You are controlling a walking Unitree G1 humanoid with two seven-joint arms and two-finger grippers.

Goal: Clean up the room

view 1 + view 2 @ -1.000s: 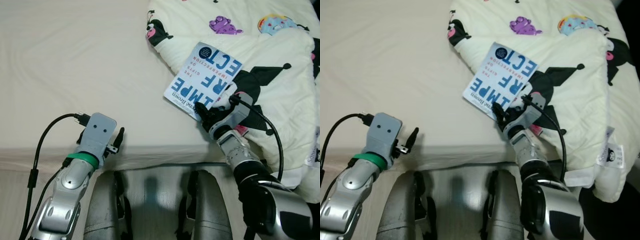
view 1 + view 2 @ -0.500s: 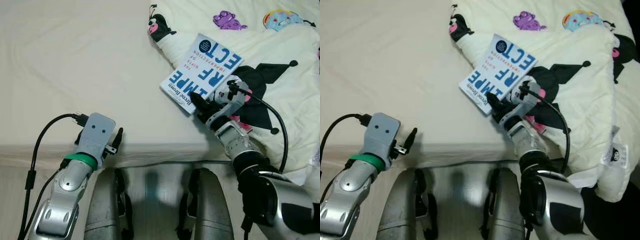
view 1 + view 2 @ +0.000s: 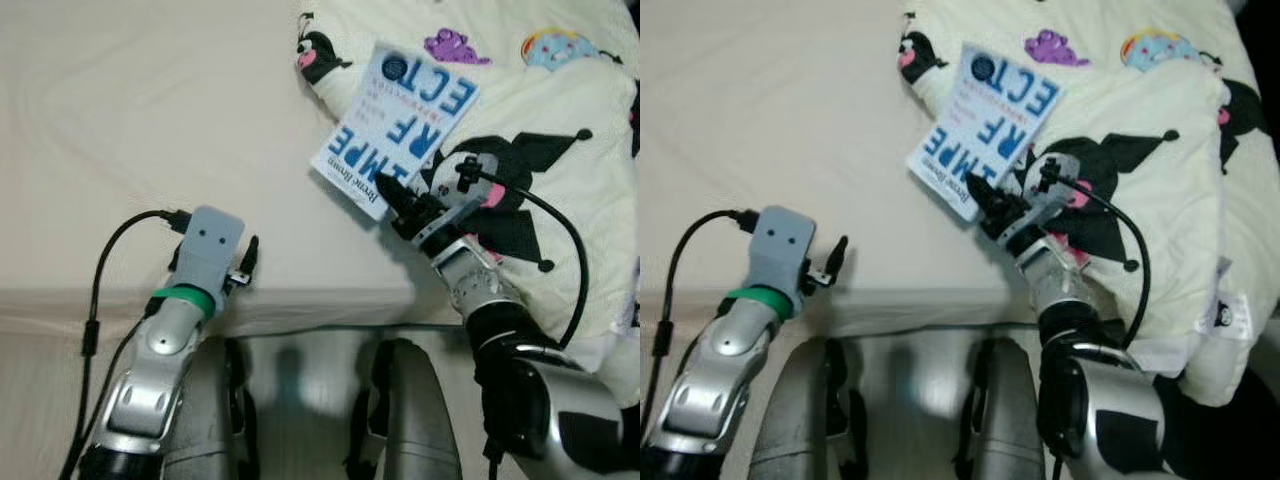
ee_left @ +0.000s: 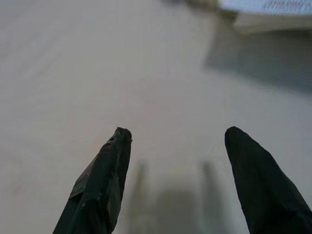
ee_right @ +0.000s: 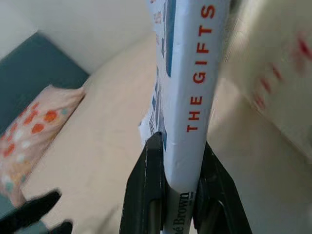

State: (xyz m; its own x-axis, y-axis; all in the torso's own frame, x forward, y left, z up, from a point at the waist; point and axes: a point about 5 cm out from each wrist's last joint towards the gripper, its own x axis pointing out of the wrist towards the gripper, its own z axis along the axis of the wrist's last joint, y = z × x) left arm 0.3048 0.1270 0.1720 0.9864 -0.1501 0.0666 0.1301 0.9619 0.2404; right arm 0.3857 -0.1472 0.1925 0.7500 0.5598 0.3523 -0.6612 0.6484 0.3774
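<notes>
1. The right end effector (image 3: 397, 196) is clamping the near spine corner of a white-and-blue paperback book (image 3: 395, 125), one black finger (image 5: 146, 187) on each cover (the right wrist view is showing the spine squeezed between them).
2. The book is sitting over the right side of the bed (image 3: 150, 130), at the left edge of a cream cartoon-print blanket (image 3: 540, 110); it is looking tilted up off the bedding, though how far clear of it is hard to judge.
3. Handling, as a judgement: a light, fairly stiff paperback with a glossy cover, so possibly slippery. Being pinched at one corner, it is likely wanting to sag or pivot; a hold deeper along the spine would be steadying it better.
4. The left end effector (image 3: 247, 265) is hovering over the bare sheet near the bed's near edge, its fingers (image 4: 105, 187) standing apart with nothing between them.
5. Hard to make out: the blanket's right side is running out of frame, and the bedding under the book is hidden by the cover. The patterned pillow (image 5: 29, 131) in the right wrist view is blurred.
</notes>
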